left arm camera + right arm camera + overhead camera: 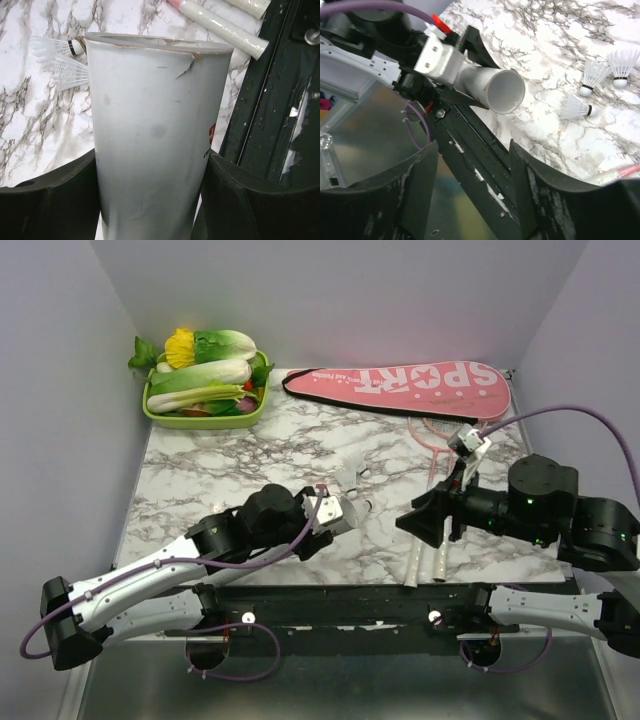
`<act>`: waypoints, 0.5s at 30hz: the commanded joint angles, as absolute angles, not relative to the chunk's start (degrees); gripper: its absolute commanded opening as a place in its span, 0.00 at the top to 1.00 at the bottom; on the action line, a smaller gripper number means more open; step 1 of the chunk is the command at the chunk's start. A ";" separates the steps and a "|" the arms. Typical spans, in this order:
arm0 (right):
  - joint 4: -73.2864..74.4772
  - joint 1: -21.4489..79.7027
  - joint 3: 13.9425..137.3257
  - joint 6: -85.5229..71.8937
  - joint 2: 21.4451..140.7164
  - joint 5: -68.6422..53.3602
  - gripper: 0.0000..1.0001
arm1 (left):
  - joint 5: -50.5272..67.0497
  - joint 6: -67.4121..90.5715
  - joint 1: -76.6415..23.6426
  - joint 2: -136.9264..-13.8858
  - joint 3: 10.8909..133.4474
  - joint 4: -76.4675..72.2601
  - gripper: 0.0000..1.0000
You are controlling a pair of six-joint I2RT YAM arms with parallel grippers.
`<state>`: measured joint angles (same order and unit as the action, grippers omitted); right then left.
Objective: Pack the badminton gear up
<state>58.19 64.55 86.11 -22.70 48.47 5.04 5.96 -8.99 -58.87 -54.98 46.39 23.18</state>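
Fingers of the left gripper (345, 512) were clamped on the white tube (362, 506) in the top camera's view, the tube's open end pointing toward the right gripper (428, 522). That gripper hung just to the tube's right, fingers apart with nothing between them. Small white shuttlecocks (350, 476) lay on the marble table (230, 470) just beyond the tube. Two thin pink-white rackets (447, 435) lay farther to the tube's right. The pink cover (400, 383) lettered "SPORT" lay well beyond the tube, and a green tray (205, 390) of vegetables sat far beyond it to the left.

From the left wrist, the white tube (155, 140) filled the frame, gripped between two black fingers (50, 200) of the left gripper (152, 165) pressed against its sides. Its rim was torn at one spot, and red print showed on its right side. Shuttlecocks (55, 55) lay just left of the tube's rim, and two racket handles (225, 25) lay beyond it to the right.

From the right wrist, the fingers (412, 192) of the right gripper (472, 150) stood well apart and empty. The white tube (502, 92) faced the camera mouth-first, held out by the left gripper (470, 82). Three shuttlecocks (592, 77) lay on the marble to the tube's right, apart from it.
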 commanded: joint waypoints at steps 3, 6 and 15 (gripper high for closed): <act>49.49 64.95 84.20 -21.89 53.96 0.71 0.41 | 7.29 -0.54 -58.80 -47.38 43.07 18.72 1.00; 47.03 64.95 84.99 -21.18 57.39 -2.46 0.48 | 8.78 1.56 -58.80 -46.41 42.19 19.34 1.00; 43.68 64.95 84.91 -20.39 63.63 -4.75 0.61 | 11.68 3.08 -58.80 -42.20 39.29 17.49 1.00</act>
